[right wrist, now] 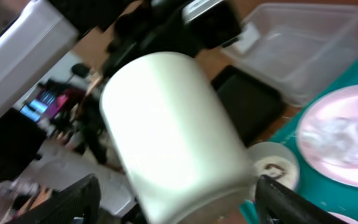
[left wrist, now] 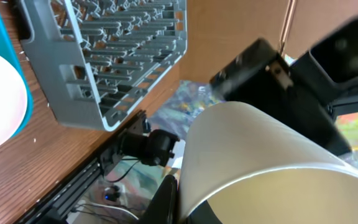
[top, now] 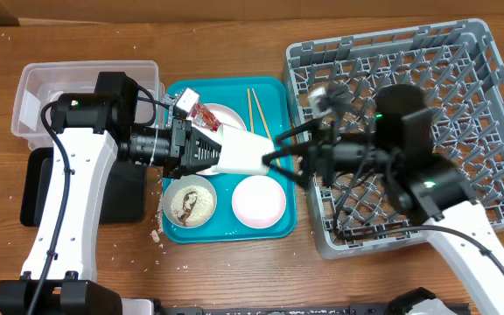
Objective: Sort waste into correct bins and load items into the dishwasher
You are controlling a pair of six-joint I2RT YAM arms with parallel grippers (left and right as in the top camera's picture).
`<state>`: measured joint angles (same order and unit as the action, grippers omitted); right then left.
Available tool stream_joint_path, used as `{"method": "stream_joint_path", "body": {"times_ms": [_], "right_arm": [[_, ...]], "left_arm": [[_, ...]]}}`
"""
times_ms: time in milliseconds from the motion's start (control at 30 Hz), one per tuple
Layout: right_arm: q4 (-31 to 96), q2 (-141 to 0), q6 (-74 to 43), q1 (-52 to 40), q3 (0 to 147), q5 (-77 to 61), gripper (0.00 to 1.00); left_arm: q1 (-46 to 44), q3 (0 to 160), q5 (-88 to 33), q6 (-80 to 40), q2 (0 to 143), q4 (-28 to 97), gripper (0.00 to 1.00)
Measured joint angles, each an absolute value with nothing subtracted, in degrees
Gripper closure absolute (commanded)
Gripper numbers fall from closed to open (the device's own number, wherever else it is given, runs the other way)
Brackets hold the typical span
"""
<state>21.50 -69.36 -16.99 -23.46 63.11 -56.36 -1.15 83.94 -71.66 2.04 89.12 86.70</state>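
The small white cup (top: 245,154) is held on its side above the teal tray (top: 278,92). My left gripper (top: 221,150) is shut on its rim; in the left wrist view the cup (left wrist: 260,155) fills the lower right, with the gripper (left wrist: 185,208) on its edge. My right gripper (top: 270,149) is open, its fingers on either side of the cup's other end. In the right wrist view the cup (right wrist: 173,124) lies between the spread fingers (right wrist: 179,208). The grey dish rack (top: 462,105) stands at the right.
On the teal tray are a white plate (top: 226,115) with the red wrapper (top: 203,114), chopsticks (top: 256,109), a bowl (top: 189,203) with food and a pink dish (top: 258,199). The clear tub (top: 38,92) and black tray (top: 38,188) are at the left. Rice lies by the tray's corner (top: 157,234).
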Motion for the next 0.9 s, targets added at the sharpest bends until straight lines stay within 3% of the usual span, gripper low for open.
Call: {"method": "stream_joint_path", "body": {"times_ms": [200, 233, 267, 300, 367, 433, 500, 533, 567, 667, 700, 900], "right_arm": [[19.2, -69.8, -16.5, -26.2, 63.1, -55.2, 0.37], [19.1, -69.9, -16.5, -26.3, 63.1, -55.2, 0.44], [18.7, -69.8, -16.2, -26.3, 63.1, -55.6, 0.47], [18.9, -69.8, -16.5, -26.3, 63.1, -56.2, 0.47], [18.8, -69.8, -16.5, -26.7, 63.1, -56.7, 0.46], [18.6, -69.8, -16.5, -28.3, 63.1, -57.1, 0.46], [19.8, -69.6, -16.4, -29.1, 63.1, -55.9, 0.46], [22.0, -69.2, -16.1, -29.1, 63.1, -53.8, 0.46], [23.7, -68.6, -15.6, -28.9, 63.1, -51.9, 0.46], [24.1, -66.7, -14.7, -28.9, 63.1, -48.6, 0.45], [24.1, -66.3, -14.6, -29.0, 63.1, -48.2, 0.4], [27.5, -66.1, -13.9, -28.9, 63.1, -44.9, 0.31]], "left_arm": [[-1.1, 83.9, -74.2, 3.2, 89.0, 87.3, 0.96], [-1.1, 83.9, -74.3, 3.3, 89.0, 87.3, 0.96], [-0.8, 83.9, -74.5, 3.4, 89.0, 87.2, 0.9], [-0.6, 83.9, -74.6, 3.4, 89.0, 87.2, 0.67], [-0.4, 83.9, -74.6, 3.8, 89.0, 86.9, 0.3], [-0.8, 83.9, -73.5, 3.7, 89.0, 86.7, 0.28], [-1.1, 83.9, -71.0, 3.6, 89.0, 86.6, 0.6], [-1.1, 83.9, -69.7, 3.6, 89.0, 86.7, 0.92], [-1.1, 83.9, -68.9, 3.6, 89.0, 86.6, 0.96], [-1.1, 83.9, -69.8, 3.6, 89.0, 84.8, 0.96], [-1.1, 83.9, -70.8, 3.6, 89.0, 83.6, 0.96], [-1.9, 83.9, -72.1, 3.6, 89.0, 80.4, 0.96]]}}
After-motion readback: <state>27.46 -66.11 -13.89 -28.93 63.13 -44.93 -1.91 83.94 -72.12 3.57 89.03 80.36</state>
